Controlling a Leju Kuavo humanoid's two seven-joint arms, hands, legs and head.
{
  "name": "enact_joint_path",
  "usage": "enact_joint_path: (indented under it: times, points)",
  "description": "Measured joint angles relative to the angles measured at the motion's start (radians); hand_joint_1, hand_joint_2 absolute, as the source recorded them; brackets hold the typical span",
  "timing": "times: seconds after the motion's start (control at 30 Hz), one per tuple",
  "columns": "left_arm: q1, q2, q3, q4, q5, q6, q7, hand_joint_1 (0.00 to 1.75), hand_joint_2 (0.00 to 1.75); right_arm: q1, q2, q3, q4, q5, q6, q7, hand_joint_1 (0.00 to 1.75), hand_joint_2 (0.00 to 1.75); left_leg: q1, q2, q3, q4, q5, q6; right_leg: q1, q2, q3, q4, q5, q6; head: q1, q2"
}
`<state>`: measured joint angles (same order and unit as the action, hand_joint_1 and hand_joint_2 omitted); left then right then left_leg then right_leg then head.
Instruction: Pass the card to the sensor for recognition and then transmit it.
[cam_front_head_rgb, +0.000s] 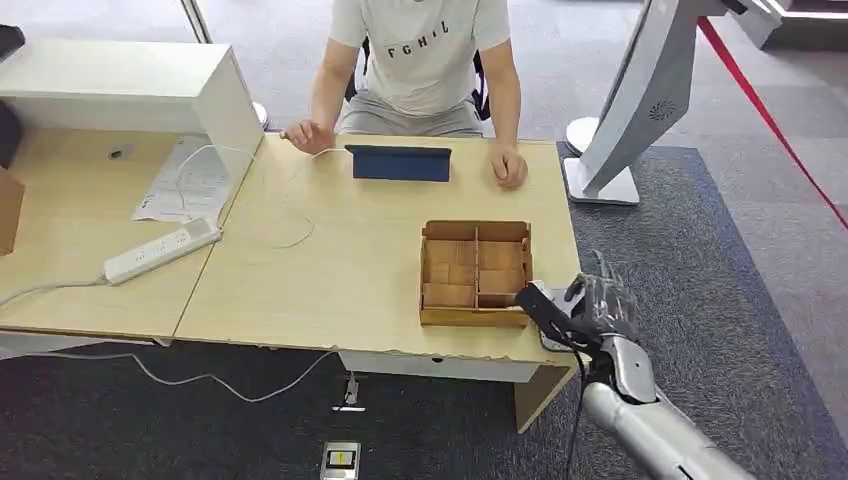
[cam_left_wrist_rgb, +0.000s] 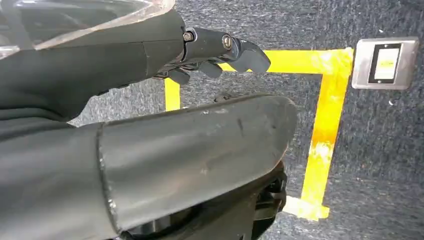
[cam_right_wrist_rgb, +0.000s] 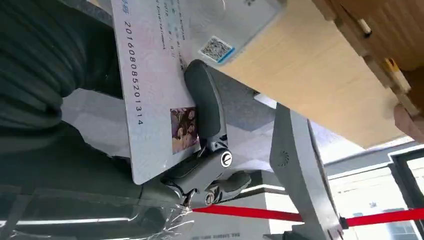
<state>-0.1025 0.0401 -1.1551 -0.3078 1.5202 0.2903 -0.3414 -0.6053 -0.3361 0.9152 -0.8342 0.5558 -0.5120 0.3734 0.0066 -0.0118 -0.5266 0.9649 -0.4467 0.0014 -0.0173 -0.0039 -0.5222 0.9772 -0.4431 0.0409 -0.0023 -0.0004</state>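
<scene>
At the near right corner of the light wooden table (cam_front_head_rgb: 330, 290), the right hand (cam_front_head_rgb: 598, 305) gripped the card (cam_right_wrist_rgb: 155, 95), its index finger pressed flat across the card's printed face in the right wrist view while the thumb lay behind it. The card was pale, with a row of digits along one long edge and a small colour photo near the index finger. In the head view the sensor showed as a pale sliver just under the hand, at the table's edge. Just to the left of that hand, nearly touching its thumb, stood a shallow wooden box (cam_front_head_rgb: 476, 272) split into compartments. Beyond the box, well apart from the hand, a dark blue tablet (cam_front_head_rgb: 399, 162) stood propped on the table, and a person (cam_front_head_rgb: 420, 60) in a pale shirt sat behind it with both hands resting on the tabletop. Past the hand on its right a white kiosk stand (cam_front_head_rgb: 640, 100) rose from the carpet. The left hand (cam_left_wrist_rgb: 220, 52) hung over the dark carpet beside yellow floor tape (cam_left_wrist_rgb: 325, 125), its fingers curled inward around nothing.
</scene>
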Motion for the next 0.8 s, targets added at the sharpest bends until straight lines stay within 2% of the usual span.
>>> enact_joint_path:
  times: [0.1,0.23,0.33,0.53,0.7,0.8]
  points:
    - [0.000,0.000,-0.002,0.000,0.005,0.016,0.019,0.00,0.00,-0.034,-0.008,-0.005,-0.055,-0.037,0.005,0.008,1.75,1.75,0.000,0.000,0.000,0.000,0.000,0.000,0.000,0.000,0.000,0.000,0.000,0.000,0.000,0.000]
    - [0.001,0.000,-0.002,0.000,0.014,0.036,0.039,0.00,0.00,-0.078,-0.007,-0.007,-0.105,-0.138,0.016,-0.013,1.75,1.75,0.000,0.000,0.000,0.000,0.000,0.000,0.000,0.000,0.000,0.000,0.000,0.000,0.000,0.000]
    - [0.001,0.000,-0.003,0.000,0.011,0.045,0.051,0.00,0.00,-0.107,-0.008,-0.005,-0.129,-0.160,0.036,0.015,1.75,1.75,0.000,0.000,0.000,0.000,0.000,0.000,0.000,0.000,0.000,0.000,0.000,0.000,0.000,0.000]
    - [0.000,0.000,-0.010,0.000,-0.003,0.045,0.058,0.00,0.00,-0.167,-0.002,0.019,-0.145,-0.061,0.133,0.123,1.75,1.75,0.000,0.000,-0.001,0.000,0.000,0.000,0.000,0.000,0.000,0.000,0.000,0.000,0.000,0.000]
    - [-0.002,-0.003,-0.018,0.000,0.001,0.053,0.062,0.00,0.00,-0.217,0.027,0.055,-0.145,0.010,0.203,0.148,1.75,1.75,0.000,0.000,-0.001,0.000,0.000,0.000,0.000,0.000,0.000,0.001,0.000,0.000,0.000,0.000]
    - [-0.003,-0.007,-0.018,0.000,0.012,0.071,0.071,0.00,0.00,-0.251,0.064,0.079,-0.138,0.052,0.237,0.144,1.75,1.75,0.000,0.000,-0.001,0.000,0.001,0.000,0.000,0.000,-0.001,0.001,0.000,0.000,0.000,0.000]
